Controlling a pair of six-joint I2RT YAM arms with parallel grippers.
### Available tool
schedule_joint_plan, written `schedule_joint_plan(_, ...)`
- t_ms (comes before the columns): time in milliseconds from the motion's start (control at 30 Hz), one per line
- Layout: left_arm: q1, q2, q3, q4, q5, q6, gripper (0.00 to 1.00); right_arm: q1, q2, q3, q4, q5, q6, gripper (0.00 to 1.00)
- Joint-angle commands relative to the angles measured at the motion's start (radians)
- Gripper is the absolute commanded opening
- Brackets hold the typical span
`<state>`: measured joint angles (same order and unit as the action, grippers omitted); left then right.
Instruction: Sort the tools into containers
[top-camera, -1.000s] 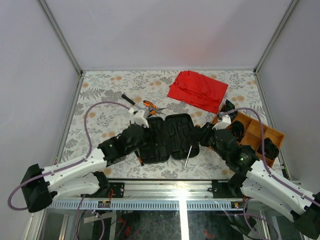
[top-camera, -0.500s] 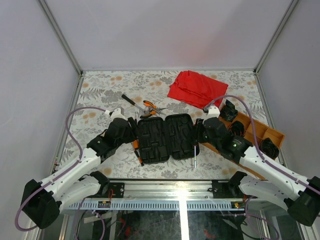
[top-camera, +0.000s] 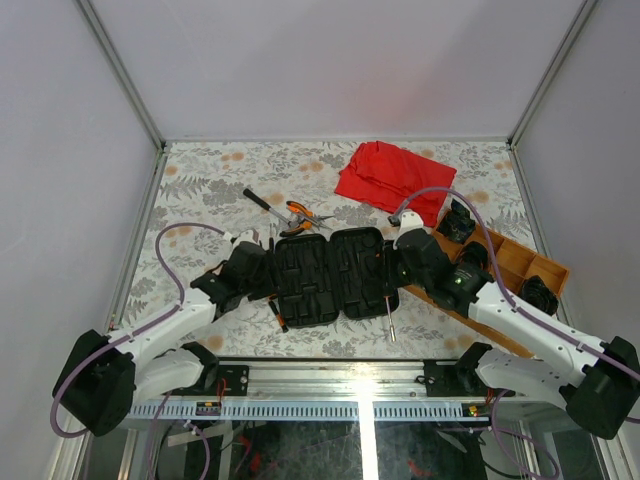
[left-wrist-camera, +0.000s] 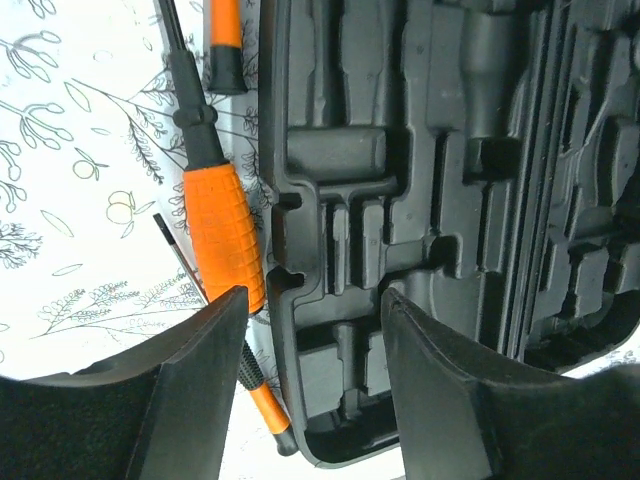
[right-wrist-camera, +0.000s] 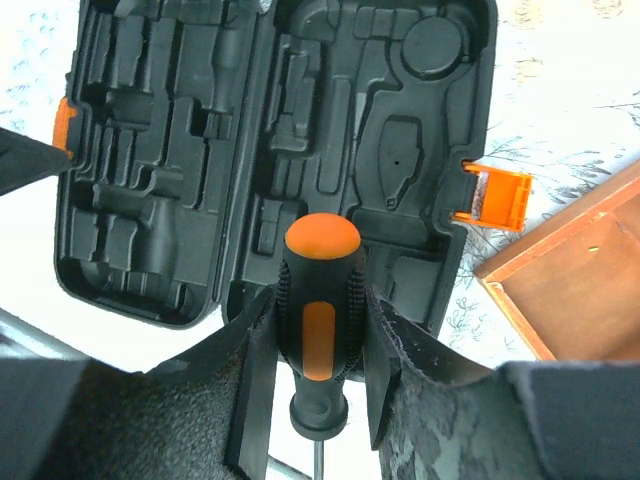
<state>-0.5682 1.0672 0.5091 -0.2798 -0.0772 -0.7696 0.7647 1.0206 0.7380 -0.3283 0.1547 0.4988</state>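
Observation:
The open black tool case (top-camera: 325, 275) lies flat at the table's near middle, its moulded slots bare (left-wrist-camera: 420, 180). My left gripper (left-wrist-camera: 312, 300) is open and straddles the case's left rim; a fat orange-handled screwdriver (left-wrist-camera: 225, 225) and a slim black-and-orange one (left-wrist-camera: 255, 385) lie just outside that rim. My right gripper (right-wrist-camera: 320, 310) is shut on a black-and-orange screwdriver handle (right-wrist-camera: 322, 290) at the case's right near edge, with the shaft (top-camera: 390, 320) pointing toward me. Orange-handled pliers (top-camera: 300, 215) and a black-handled hammer (top-camera: 258, 200) lie behind the case.
A crumpled red cloth (top-camera: 395, 180) lies at the back right. A wooden compartment tray (top-camera: 515, 265) with black items stands right of the case, close to my right arm. The case's orange latch (right-wrist-camera: 497, 197) sticks out toward that tray.
My left arm has drawn back off the case's left half to its left rim. My right gripper has shifted slightly with the screwdriver, whose shaft now points straighter toward the near edge.

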Motion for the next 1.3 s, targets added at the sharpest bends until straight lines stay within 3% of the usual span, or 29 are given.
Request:
schedule_joint_plan(0,0.007,0.007,-0.043,0.115,0.059,-0.035,0.54,-0.006,-0.008,0.060,0.043,-0.068,-0.038,0.00)
schedule_joint_plan(367,0.007,0.041,-0.091,0.243,0.187,-0.069,0.46,-0.005,-0.002,0.064,0.061,-0.075,-0.049,0.00)
schedule_joint_plan(633,0.006,-0.035,-0.054,0.131,0.086,-0.046,0.47,-0.005,0.044,0.115,0.081,-0.038,-0.033,0.01)
schedule_joint_plan(967,0.011,-0.074,-0.020,0.056,0.013,0.000,0.52,-0.006,0.292,0.283,0.133,-0.096,0.010,0.02)
schedule_joint_plan(1267,0.014,-0.034,-0.064,0.123,0.022,0.012,0.52,-0.005,0.577,0.481,0.123,-0.152,0.025,0.02)
